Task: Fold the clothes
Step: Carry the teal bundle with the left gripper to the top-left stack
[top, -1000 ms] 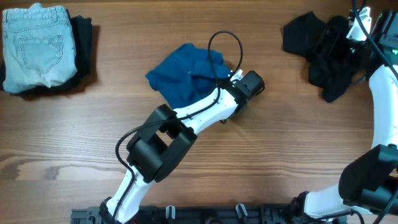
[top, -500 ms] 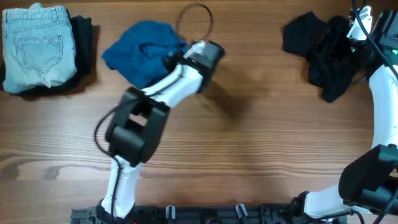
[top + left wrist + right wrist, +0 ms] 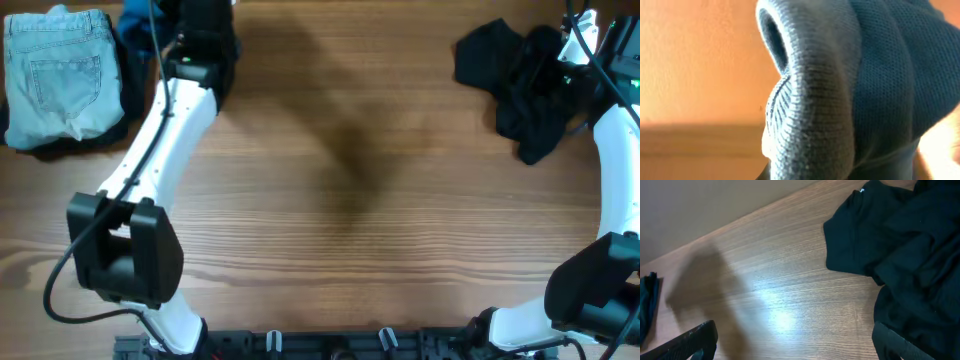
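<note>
Your table [image 3: 380, 200] holds the black pile [image 3: 515, 75] on the right and folded jeans [image 3: 55, 75] on the left. The blue top [image 3: 138, 22] is held up in the air near the jeans, by your left claw [image 3: 200, 15]. Its jaws are closed on the cloth. Your right claw [image 3: 792, 330] hangs wide and empty. I'd spread the top flat mid-table before folding it. No writing is readable.

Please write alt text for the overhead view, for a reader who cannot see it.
The left arm holds a blue garment up above the far side of a wooden table, beside folded light jeans. A pile of black clothes lies at the far right, near the right arm.
</note>
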You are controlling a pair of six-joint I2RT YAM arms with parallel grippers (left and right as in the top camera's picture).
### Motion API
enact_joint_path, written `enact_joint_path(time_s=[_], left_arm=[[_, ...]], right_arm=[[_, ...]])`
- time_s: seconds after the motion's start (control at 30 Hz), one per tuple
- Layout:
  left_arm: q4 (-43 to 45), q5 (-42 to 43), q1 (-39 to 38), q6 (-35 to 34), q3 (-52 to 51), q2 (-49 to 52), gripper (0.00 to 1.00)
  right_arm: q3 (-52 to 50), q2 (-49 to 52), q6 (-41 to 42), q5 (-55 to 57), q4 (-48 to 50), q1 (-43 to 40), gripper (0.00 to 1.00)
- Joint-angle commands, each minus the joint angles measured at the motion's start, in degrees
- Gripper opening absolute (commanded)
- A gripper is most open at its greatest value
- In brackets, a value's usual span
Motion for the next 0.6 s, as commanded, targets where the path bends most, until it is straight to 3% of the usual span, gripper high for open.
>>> enact_joint_path(time_s=[0.0,0.27,0.57], left_arm=[[3.32,7.91,4.81,16.35,0.83,-2.19,0.04],[20.96,21.27,16.22,31.98,0.83,-2.23,0.04],[11.65,35.71,29.75,32.02,0.81,-2.38,0.04]], right_arm=[[0.44,0.33,0.42,-1.51,0.09,-0.07,0.99],[0.44,0.33,3.23,-1.53,-1.31,0.04,1.0],[0.44,0.33,1.33,-1.09,-2.49,0.02,0.99]])
